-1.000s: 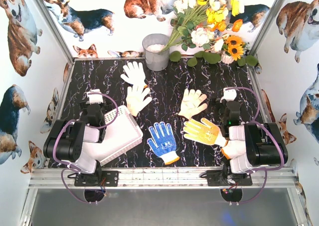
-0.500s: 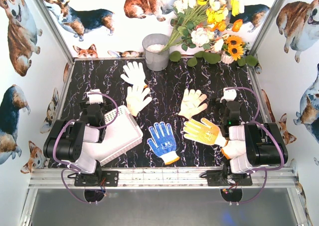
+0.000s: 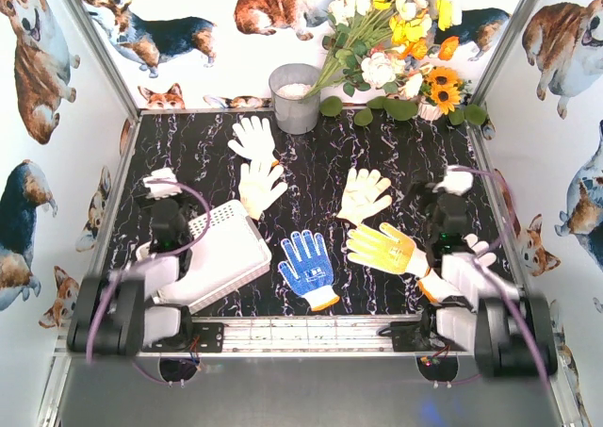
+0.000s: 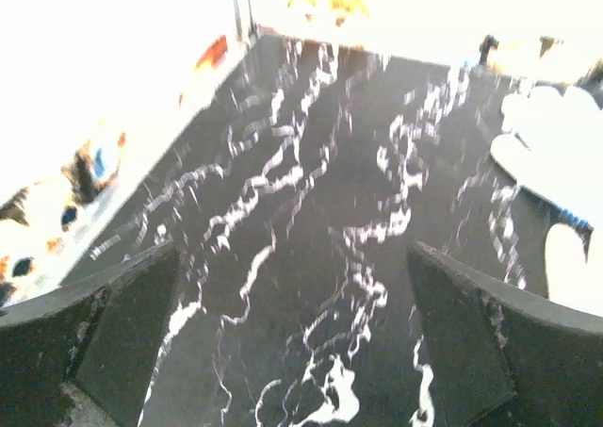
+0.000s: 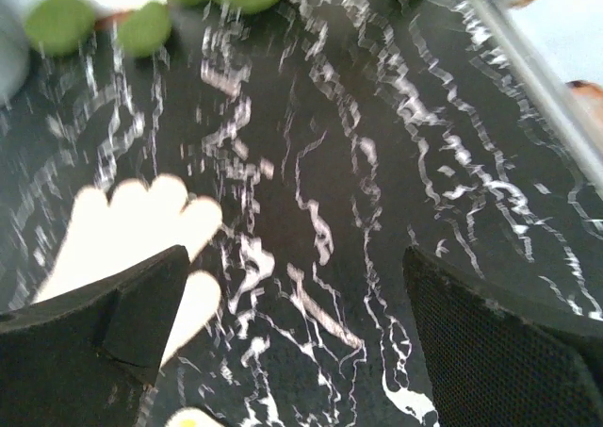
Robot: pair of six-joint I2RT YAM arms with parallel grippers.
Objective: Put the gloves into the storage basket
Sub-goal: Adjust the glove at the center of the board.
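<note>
My left tool (image 4: 292, 257) gapes empty beside the storage basket (image 3: 226, 253); my right tool (image 5: 294, 257), also released, sits near the yellow glove (image 3: 382, 247). Other gloves (image 3: 305, 265) lie flat on the surface (image 3: 396, 154) outside it.

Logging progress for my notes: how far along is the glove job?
Nothing done: four white gloves, the blue glove and the yellow glove all lie on the table, outside the storage basket. Nothing in hand: left gripper and right gripper are open, empty. All six remain.
</note>
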